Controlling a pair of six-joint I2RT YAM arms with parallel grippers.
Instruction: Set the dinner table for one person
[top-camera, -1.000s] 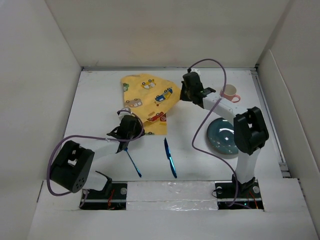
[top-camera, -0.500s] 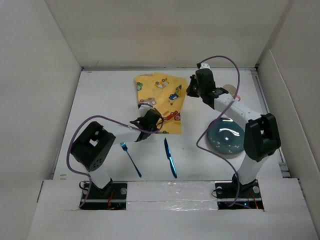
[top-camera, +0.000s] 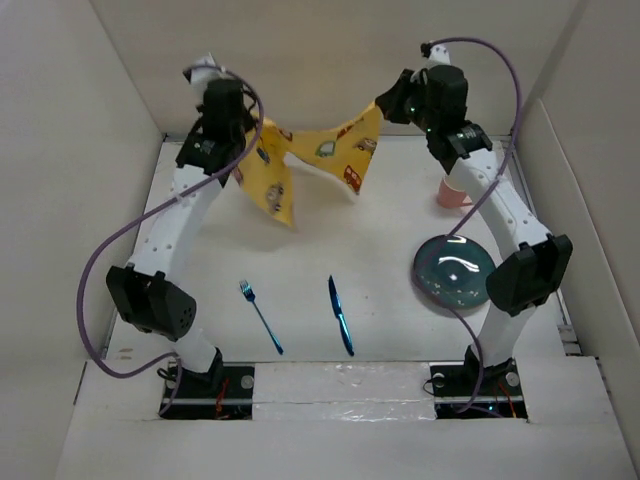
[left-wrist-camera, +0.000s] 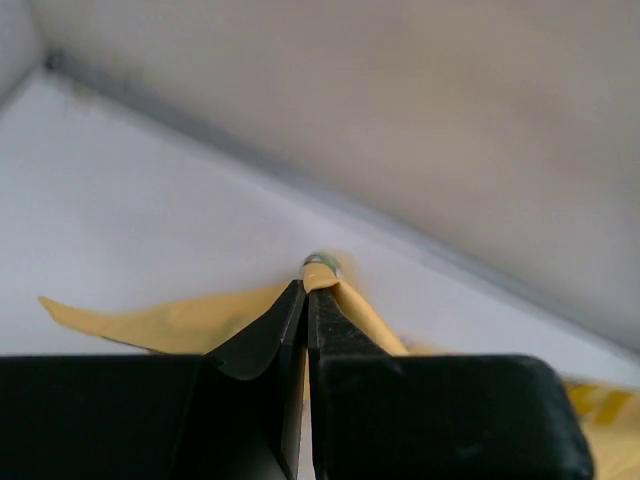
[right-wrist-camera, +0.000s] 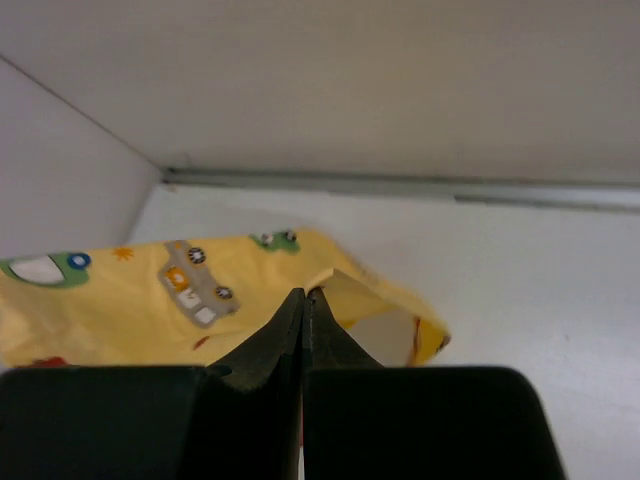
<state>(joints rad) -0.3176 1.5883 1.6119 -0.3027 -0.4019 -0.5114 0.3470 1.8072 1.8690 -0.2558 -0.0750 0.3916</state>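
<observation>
I see the yellow placemat (top-camera: 318, 158) strung in the air across the far side, barring that route. Under it the dinner table (top-camera: 375, 235) offers open middle ground. Fork (top-camera: 260, 318) and knife (top-camera: 340, 315) lie nearside; 1 plate (top-camera: 453, 272) and pink cup (top-camera: 450, 193) crowd the right.

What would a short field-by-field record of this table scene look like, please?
placemat: yellow, car print, hanging between both raised arms
left gripper: shut on its left end
right gripper: shut on its right end
fork: blue, flat on dinner table, left of knife
plate: dark teal, right of knife
cup: pink, beyond plate, partly behind right arm
</observation>
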